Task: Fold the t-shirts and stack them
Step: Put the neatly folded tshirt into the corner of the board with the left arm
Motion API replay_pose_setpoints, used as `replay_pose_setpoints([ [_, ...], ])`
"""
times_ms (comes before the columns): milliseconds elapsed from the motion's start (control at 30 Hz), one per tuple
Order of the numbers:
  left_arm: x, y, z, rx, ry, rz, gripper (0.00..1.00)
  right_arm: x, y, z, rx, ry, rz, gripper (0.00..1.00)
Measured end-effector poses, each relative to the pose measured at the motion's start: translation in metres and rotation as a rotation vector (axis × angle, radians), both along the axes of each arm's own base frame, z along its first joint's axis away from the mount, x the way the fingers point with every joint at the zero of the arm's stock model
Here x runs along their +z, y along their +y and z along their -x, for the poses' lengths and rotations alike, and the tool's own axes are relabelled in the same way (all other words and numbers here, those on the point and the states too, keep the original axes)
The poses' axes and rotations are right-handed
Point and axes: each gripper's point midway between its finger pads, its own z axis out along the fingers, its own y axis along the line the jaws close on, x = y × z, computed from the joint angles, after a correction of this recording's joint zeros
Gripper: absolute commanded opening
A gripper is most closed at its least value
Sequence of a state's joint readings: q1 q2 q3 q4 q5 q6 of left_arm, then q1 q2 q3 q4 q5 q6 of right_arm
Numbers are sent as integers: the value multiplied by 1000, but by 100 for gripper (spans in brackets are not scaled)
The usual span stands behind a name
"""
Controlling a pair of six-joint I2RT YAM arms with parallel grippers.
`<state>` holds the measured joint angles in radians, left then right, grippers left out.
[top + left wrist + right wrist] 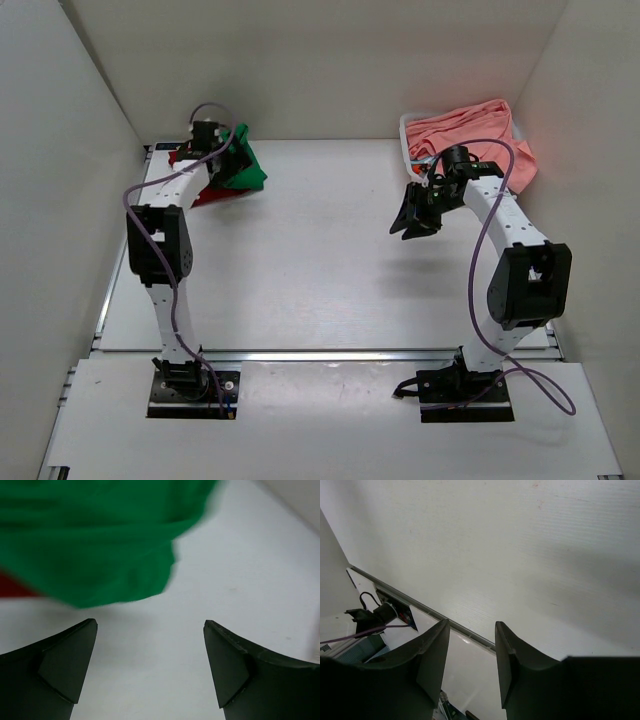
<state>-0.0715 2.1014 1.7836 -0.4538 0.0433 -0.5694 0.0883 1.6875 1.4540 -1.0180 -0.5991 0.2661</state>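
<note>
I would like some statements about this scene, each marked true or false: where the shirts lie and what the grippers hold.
1. The green t-shirt and the dark red t-shirt lie together at the far left. True.
2. The left gripper is shut on the green t-shirt. False: it is open and empty, and the shirt lies ahead of it.
3. The pink t-shirt lies in the white basket. True.
4. The right gripper holds the pink t-shirt. False: it is open and empty, above the table.
5. All three shirts form one stack. False: the pink one lies apart, at the far right.
</note>
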Motion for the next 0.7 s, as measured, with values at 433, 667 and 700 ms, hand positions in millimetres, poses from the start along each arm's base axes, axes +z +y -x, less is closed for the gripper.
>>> replay_pose_setpoints([
  [433, 20, 111, 24, 258, -65, -5, 99, -11, 4, -4, 16, 31, -22, 39],
  [667, 103, 56, -33, 73, -274, 20, 99, -10, 0, -5, 7, 28, -27, 38],
  [700, 122, 43, -50, 27, -327, 3, 98, -10, -1, -6, 4, 29, -27, 38],
])
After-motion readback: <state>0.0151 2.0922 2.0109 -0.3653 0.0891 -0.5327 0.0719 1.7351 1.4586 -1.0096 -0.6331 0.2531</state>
